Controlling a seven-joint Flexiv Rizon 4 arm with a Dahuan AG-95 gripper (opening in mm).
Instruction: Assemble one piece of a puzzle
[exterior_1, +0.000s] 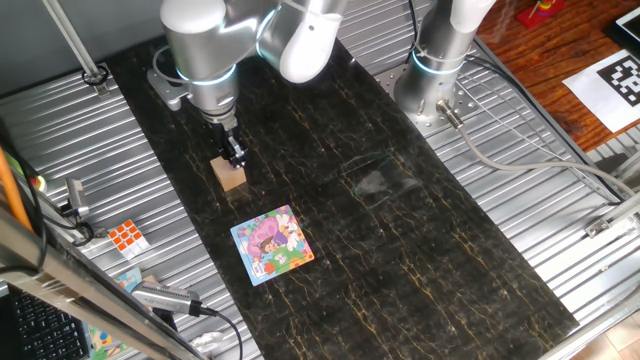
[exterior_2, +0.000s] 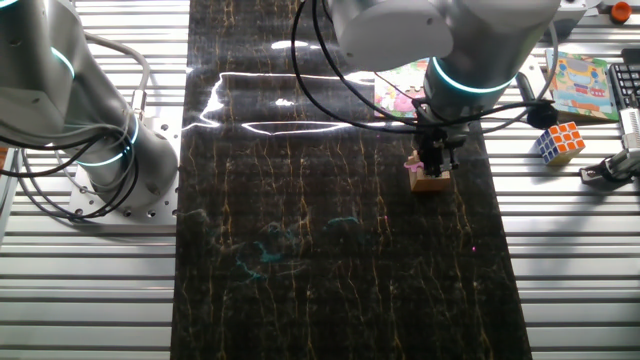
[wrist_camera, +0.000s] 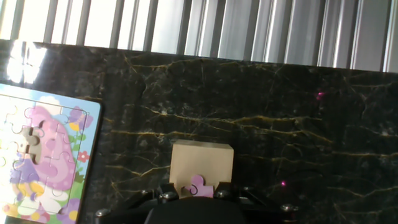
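Note:
The piece (wrist_camera: 198, 186), a tiny pink-purple jigsaw piece, lies on top of a tan wooden cube (wrist_camera: 201, 162). My gripper (wrist_camera: 196, 194) is down at the cube's top, with one finger on each side of the piece. A narrow gap shows at the left finger (wrist_camera: 166, 193), so the jaws look open around the piece. In one fixed view the gripper (exterior_1: 234, 155) stands over the cube (exterior_1: 230, 176). The puzzle (exterior_1: 271, 244) lies flat nearer the front. In the hand view the puzzle (wrist_camera: 43, 162) is at the left, with an empty slot in its picture.
The black marble mat (exterior_1: 420, 230) runs between ribbed metal surfaces. A small orange-and-white twisty cube (exterior_1: 127, 236) sits on the metal at the left. A second arm's base (exterior_1: 435, 75) stands at the back. Picture cards (exterior_2: 581, 86) lie beside the mat.

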